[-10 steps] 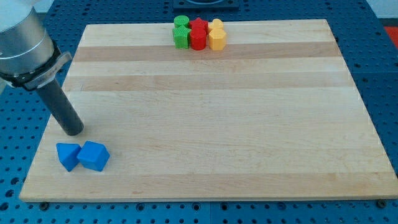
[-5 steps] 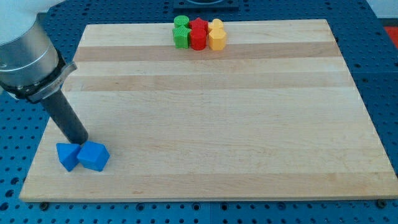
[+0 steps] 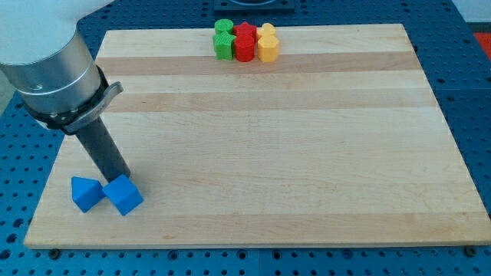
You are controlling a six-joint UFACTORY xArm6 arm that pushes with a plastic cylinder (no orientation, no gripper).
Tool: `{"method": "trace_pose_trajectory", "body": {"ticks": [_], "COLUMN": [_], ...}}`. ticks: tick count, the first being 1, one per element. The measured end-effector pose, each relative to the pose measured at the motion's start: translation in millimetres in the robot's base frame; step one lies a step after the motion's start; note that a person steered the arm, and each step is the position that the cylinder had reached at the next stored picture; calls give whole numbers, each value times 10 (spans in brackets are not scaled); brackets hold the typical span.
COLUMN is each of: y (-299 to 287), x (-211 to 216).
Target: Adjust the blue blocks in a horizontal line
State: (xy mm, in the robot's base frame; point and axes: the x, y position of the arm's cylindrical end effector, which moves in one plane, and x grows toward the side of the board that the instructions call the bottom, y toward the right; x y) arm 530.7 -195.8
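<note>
Camera view is showing a pale wooden tabletop (image 3: 307,153) lying on a blue perforated base (image 3: 476,92). My tip (image 3: 119,177) is resting near the view's bottom left, at the end of a dark rod that is slanting down from a grey cylindrical arm body at the view's upper left; no claw is fitted, so nothing is opening or closing. The tip is sitting right at the upper edge of the right blue block (image 3: 123,195), which is lying turned like a diamond. The left blue block (image 3: 86,192), wedge-like in shape, is sitting just beside it on the view's left, the two touching or nearly so. Well apart, at the view's top edge, green blocks (image 3: 223,39), red blocks (image 3: 245,41) and yellow blocks (image 3: 268,42) are sitting packed together in a row.
</note>
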Motion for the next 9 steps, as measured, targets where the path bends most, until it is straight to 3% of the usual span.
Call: {"method": "trace_pose_trajectory", "body": {"ticks": [3,5,7,9], "y": [440,1065,1241,1283], "x": [-128,-101,580,703]}}
